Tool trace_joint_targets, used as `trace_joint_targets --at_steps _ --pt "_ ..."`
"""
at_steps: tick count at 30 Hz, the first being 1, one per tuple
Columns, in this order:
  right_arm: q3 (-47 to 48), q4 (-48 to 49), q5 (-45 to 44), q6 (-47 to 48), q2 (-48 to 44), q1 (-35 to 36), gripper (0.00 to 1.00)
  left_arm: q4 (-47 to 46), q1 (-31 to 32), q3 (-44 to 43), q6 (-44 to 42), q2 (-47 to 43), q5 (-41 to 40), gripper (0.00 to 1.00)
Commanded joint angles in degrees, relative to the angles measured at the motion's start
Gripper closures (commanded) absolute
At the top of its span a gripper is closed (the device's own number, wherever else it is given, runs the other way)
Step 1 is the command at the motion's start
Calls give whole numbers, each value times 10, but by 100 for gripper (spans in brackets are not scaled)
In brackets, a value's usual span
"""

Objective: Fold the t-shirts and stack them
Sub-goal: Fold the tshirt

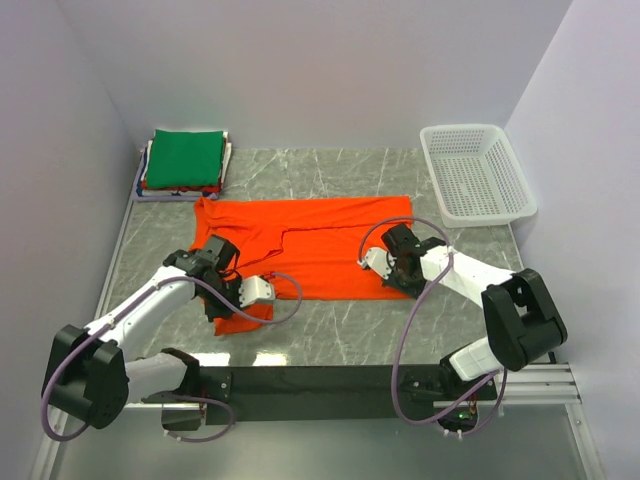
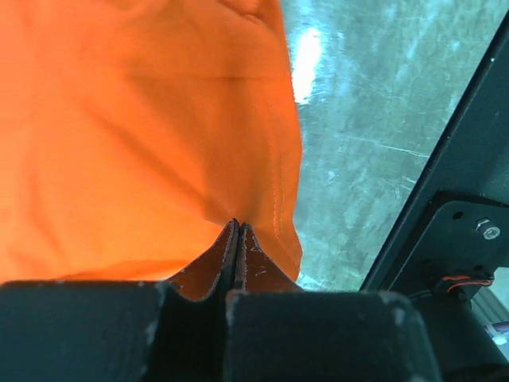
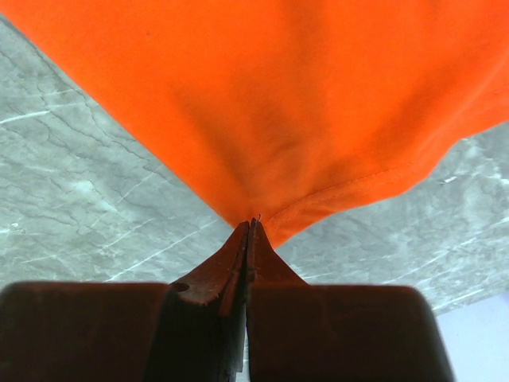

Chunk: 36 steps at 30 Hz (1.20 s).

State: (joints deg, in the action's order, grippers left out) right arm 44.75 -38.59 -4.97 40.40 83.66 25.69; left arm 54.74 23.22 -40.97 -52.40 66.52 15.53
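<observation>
Orange shirt [image 1: 310,245] is laid out across mid table [image 1: 340,335], long side running L to R. A crease line is seen near its centre, so it may be part-folded already, though this can't be confirmed.

Left gripper [image 2: 237,239] is pressed together on the shirt's near-L corner; cloth is nipped btw. the jaws, w/ the stitched hem seen just beside them in the wrist view. Right gripper [image 3: 253,231] is likewise clamped on the near edge at the R side, cloth drawn into a peak at the tips. Both edges appear lifted slightly off the table.

Done so far, as judged: a stack [image 1: 185,180] sits at the back-L corner, green shirt [image 1: 185,155] on top, red and white layers under it. Basket [image 1: 475,172] at back R looks to hold nothing.

Left to do: the orange shirt's folds are to be completed, then it's to be carried over and set on the stack. Task is judged well advanced, prob. last shirt.
</observation>
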Motion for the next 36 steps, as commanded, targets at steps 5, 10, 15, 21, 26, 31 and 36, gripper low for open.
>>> trace_joint_targets --at_steps 5,10,15,21,26,31,36 --pt "27 -10 5 13 -32 -14 100 44 -45 -51 -42 0 33 74" --pt "25 -9 8 13 -24 -14 100 4 -84 -30 -57 -17 28 61" --pt "18 -3 8 13 -18 -15 100 -41 -158 -19 -103 21 14 59" --pt "13 5 8 13 -12 -18 100 -96 -167 12 -120 48 13 54" --pt "10 9 10 13 -8 -20 100 -130 -167 39 -126 74 8 54" --pt "14 -28 42 23 -19 -21 93 -143 -167 45 -125 92 7 54" --pt "-5 -22 37 40 -45 -20 63 -142 -167 41 -124 92 10 55"
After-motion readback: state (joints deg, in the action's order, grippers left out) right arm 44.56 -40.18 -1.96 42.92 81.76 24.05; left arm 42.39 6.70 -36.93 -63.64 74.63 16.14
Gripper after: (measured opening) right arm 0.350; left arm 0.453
